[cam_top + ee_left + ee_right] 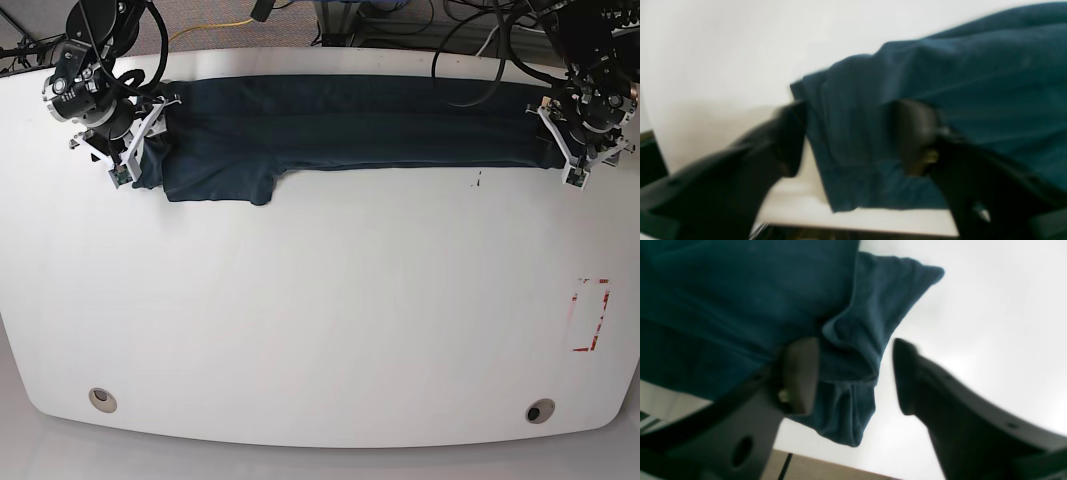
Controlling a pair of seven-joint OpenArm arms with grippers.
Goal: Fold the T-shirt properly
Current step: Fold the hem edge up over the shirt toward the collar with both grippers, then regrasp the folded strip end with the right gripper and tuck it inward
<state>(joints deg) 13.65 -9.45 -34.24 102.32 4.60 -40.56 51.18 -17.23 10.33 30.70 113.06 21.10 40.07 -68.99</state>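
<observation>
The dark teal T-shirt (350, 125) lies folded into a long band across the far side of the white table (320, 300), with a sleeve flap (215, 185) hanging toward me at its left end. My left gripper (562, 140) stands at the band's right end. In the left wrist view its jaws (853, 140) are apart, with the shirt's corner (846, 110) lying loose between them. My right gripper (140, 150) is at the left end. It is open too (853, 376), and a bunched fold of cloth (853, 340) sits between its fingers (800, 373).
A red rectangular outline (590, 315) is marked on the table near its right edge, and a small dark mark (478, 181) lies below the shirt. Two round holes (101, 398) (540, 411) sit near the front edge. Cables (470, 60) run behind the far edge.
</observation>
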